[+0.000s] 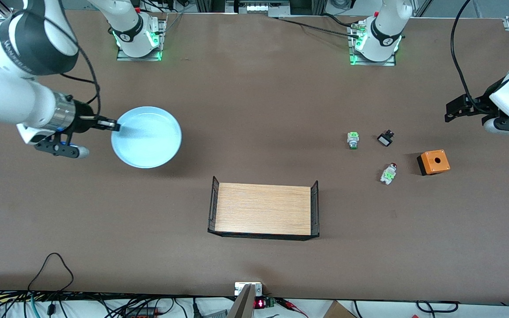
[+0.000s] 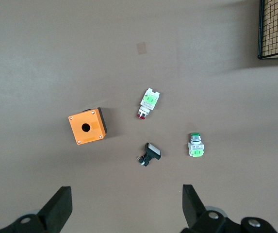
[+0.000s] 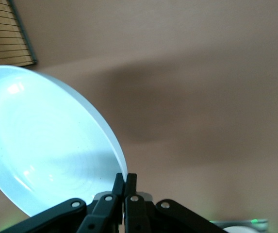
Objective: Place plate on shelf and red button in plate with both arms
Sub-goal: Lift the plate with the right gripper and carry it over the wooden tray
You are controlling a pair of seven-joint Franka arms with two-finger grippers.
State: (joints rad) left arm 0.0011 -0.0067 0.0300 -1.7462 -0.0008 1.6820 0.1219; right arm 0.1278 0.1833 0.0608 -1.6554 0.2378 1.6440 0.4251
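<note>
The right gripper (image 1: 114, 125) has the plate (image 1: 146, 137) pinched by its rim, fingers closed tight on the edge, and the plate looks lifted, over the table toward the right arm's end — so the carry step appears to be in hand. The next move probably calls for a level swing to the wooden tray (image 1: 263, 209) without the thin rim grip slipping. The left gripper (image 2: 124, 206) hangs wide open and empty at the left arm's end. The red button (image 1: 388, 172) lies on its side near the orange box (image 1: 433, 162); it will need a descent squarely over that small body. A green button (image 1: 353, 140) and a black part (image 1: 385, 139) lie close by — easy to nudge. The brown table (image 1: 254, 101) is plain; cables trail along its edge.
</note>
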